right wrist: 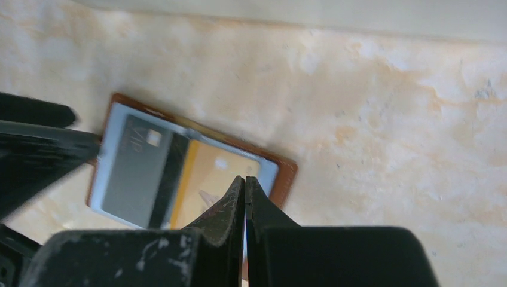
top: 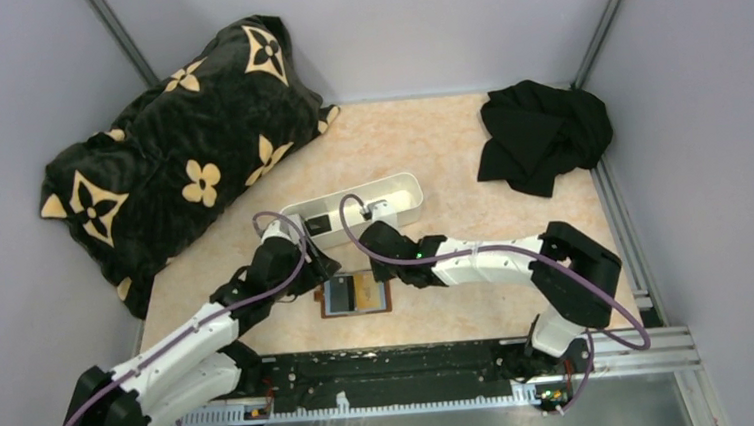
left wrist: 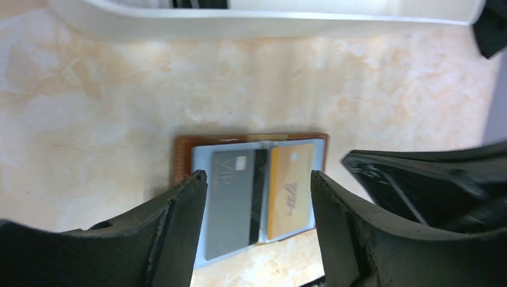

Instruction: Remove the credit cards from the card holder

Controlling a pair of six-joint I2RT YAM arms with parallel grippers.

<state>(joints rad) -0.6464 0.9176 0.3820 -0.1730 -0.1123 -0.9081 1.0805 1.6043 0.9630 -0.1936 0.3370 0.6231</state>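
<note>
The brown card holder [top: 356,296] lies open on the table between my two grippers. In the left wrist view the card holder [left wrist: 182,156] holds a grey card [left wrist: 230,197] in its left pocket and a gold card [left wrist: 291,190] in its right pocket. My left gripper [left wrist: 258,179] is open and empty, hovering over the holder's far left corner; it sits at the holder's left end in the top view [top: 324,277]. My right gripper [right wrist: 245,180] is shut, its tips over the gold card [right wrist: 206,179] beside the grey card [right wrist: 134,173]; it sits at the holder's right end in the top view [top: 395,275].
A long white tray [top: 403,184] with small items stands just behind the holder, and its wall [left wrist: 269,25] shows close ahead. A black patterned pillow [top: 178,147] lies at the back left. A black cloth [top: 543,136] lies at the back right. Grey walls enclose the table.
</note>
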